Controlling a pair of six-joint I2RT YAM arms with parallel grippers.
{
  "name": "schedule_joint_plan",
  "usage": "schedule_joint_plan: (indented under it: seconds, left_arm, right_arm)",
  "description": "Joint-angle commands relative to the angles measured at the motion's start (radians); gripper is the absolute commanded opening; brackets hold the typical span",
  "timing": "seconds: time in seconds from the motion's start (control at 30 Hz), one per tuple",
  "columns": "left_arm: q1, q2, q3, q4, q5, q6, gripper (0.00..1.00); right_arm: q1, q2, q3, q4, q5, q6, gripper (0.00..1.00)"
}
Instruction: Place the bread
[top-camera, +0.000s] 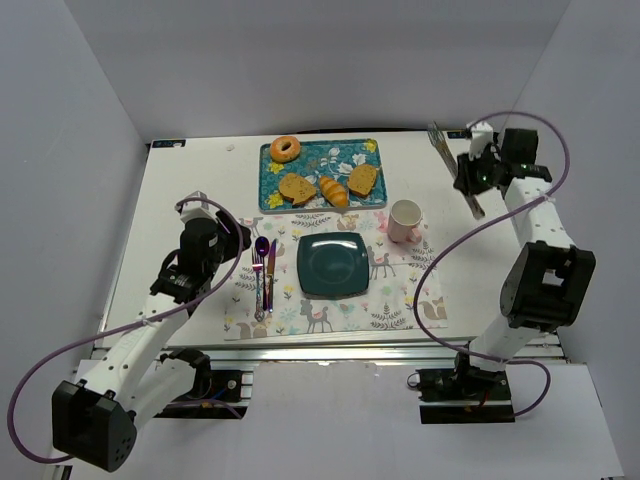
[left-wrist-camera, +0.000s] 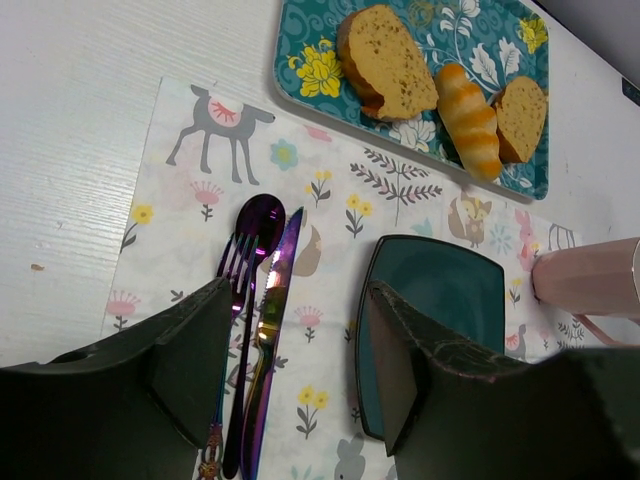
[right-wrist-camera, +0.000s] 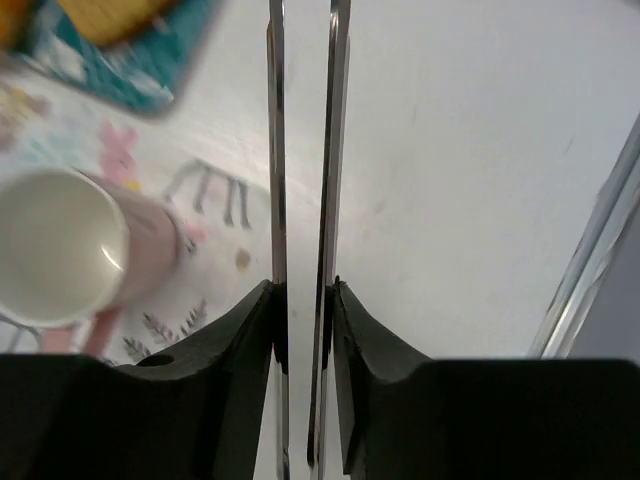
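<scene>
The bread slice (top-camera: 297, 187) looks light, soft and crumbly: pinch its crust gently with the tongs (right-wrist-camera: 277, 150) that the right tool (right-wrist-camera: 304, 295) clamps; the left tool (left-wrist-camera: 298, 310) gapes empty.

Behind plate (top-camera: 332, 265) lies tray (top-camera: 325, 151); cutlery (top-camera: 263, 276) left, mug (top-camera: 405, 220) right, apparently on placemat (top-camera: 398, 292).

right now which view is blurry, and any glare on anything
Right wrist view: mug and tray corner look smeared and soft, tongs fairly crisp. Left wrist view: sharp, with a bright glint on the knife. Top external view: even light, only faint shadows.
</scene>
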Motion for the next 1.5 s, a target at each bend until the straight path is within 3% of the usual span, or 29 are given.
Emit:
schedule_joint_plan:
  seconds: [0.0, 0.2, 0.5, 0.77, 1.13, 1.47]
  left_arm:
    - [0.003, 0.013, 0.053, 0.02, 0.014, -0.007, 0.66]
    - [0.003, 0.011, 0.075, 0.0, 0.006, -0.002, 0.66]
    - [0.003, -0.046, 0.067, -0.038, -0.031, -0.016, 0.66]
    - [0.003, -0.07, 0.064, -0.06, -0.048, -0.024, 0.67]
    - [0.003, -0.089, 0.046, -0.06, -0.054, -0.036, 0.67]
    - [0.003, -0.081, 0.044, -0.051, -0.051, -0.034, 0.67]
  right_arm:
    - [0.085, -0.053, 0.154, -0.083, -0.186, -0.069, 0.35]
    - [0.304, -0.057, 0.199, -0.1, -0.183, -0.144, 0.42]
    - [0.495, 0.035, 0.31, -0.125, -0.169, -0.213, 0.42]
    - [0.683, 0.11, 0.279, -0.065, 0.064, -0.362, 0.42]
    - [0.733, 0.197, 0.284, -0.019, 0.245, -0.532, 0.42]
    - [0.734, 0.208, 0.238, 0.021, 0.274, -0.606, 0.44]
